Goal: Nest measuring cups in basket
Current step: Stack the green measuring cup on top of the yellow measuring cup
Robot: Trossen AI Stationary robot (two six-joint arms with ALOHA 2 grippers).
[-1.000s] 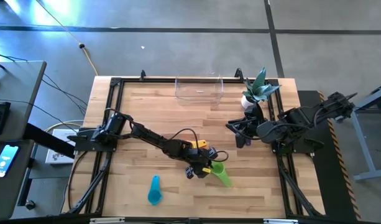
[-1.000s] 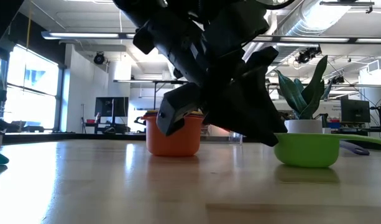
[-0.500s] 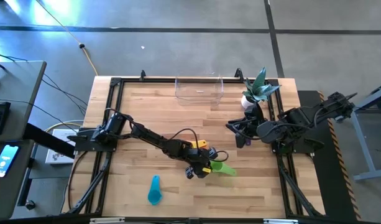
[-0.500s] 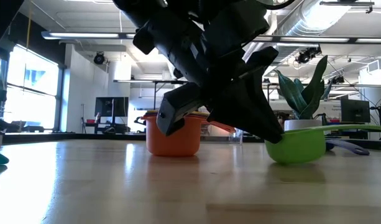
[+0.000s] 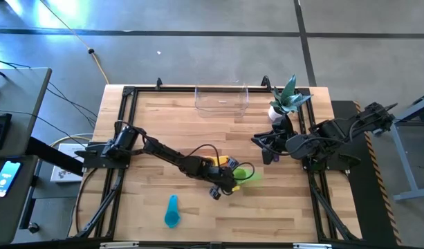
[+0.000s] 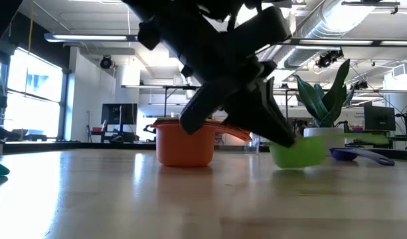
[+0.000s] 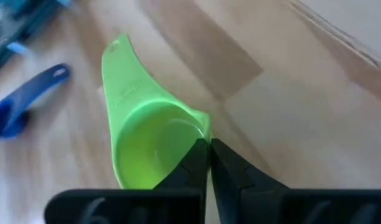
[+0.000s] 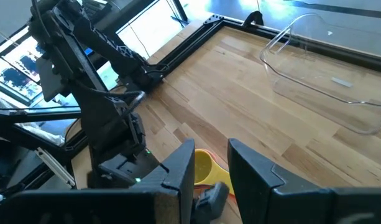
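The green measuring cup point(image 7: 150, 146) is pinched at its rim by the left hand point(image 7: 207, 163), fingers squeezed nearly together on the edge. In the low view it's seen lifted just off the tabletop point(image 6: 123, 199), tilted, with its handle pointing away from the hand. The orange cup point(image 6: 184, 141) is sat right beside it on the wood, with something yellow nested in it as seen from above. A blue cup point(image 7: 22, 102) is lying near the green one, and a teal cup point(image 5: 171, 211) is parked well apart towards the front edge. The clear basket point(image 5: 221, 99) is at the far edge. The right hand point(image 8: 210, 167) is held over by the plant pot point(image 5: 279, 111), fingers spread apart, nothing in them.
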